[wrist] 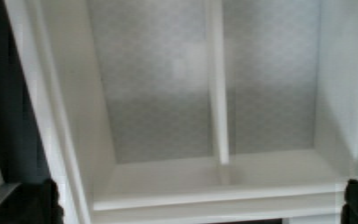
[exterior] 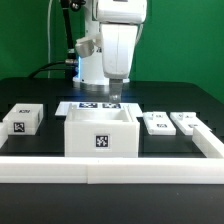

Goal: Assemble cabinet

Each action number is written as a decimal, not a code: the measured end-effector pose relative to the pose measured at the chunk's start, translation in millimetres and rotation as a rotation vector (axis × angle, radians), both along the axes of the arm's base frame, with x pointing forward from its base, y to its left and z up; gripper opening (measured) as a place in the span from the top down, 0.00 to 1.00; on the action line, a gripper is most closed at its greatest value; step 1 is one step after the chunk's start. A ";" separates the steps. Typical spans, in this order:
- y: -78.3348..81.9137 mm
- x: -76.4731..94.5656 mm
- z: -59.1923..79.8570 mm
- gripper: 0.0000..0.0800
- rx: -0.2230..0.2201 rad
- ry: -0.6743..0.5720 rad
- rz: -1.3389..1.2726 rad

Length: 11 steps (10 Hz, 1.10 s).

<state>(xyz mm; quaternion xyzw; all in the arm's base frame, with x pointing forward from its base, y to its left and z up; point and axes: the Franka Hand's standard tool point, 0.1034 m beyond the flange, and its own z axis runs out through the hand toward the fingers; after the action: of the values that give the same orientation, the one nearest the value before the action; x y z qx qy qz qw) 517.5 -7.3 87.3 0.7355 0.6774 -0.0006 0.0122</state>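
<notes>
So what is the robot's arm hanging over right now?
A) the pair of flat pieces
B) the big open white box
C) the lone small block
B: the gripper hangs over the big open white box, and the wrist view looks straight into its hollow.

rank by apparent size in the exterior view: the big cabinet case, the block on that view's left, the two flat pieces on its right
1. cabinet case
2. block on the exterior view's left
3. inner flat piece and outer flat piece: these look alike, so no order between them
</notes>
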 end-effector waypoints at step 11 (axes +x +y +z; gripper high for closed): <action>5.7 -82.5 -50.9 0.00 0.022 0.065 0.053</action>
<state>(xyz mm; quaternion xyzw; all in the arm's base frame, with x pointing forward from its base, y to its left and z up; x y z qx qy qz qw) 435.1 -1.5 36.4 0.7171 0.6965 -0.0169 -0.0178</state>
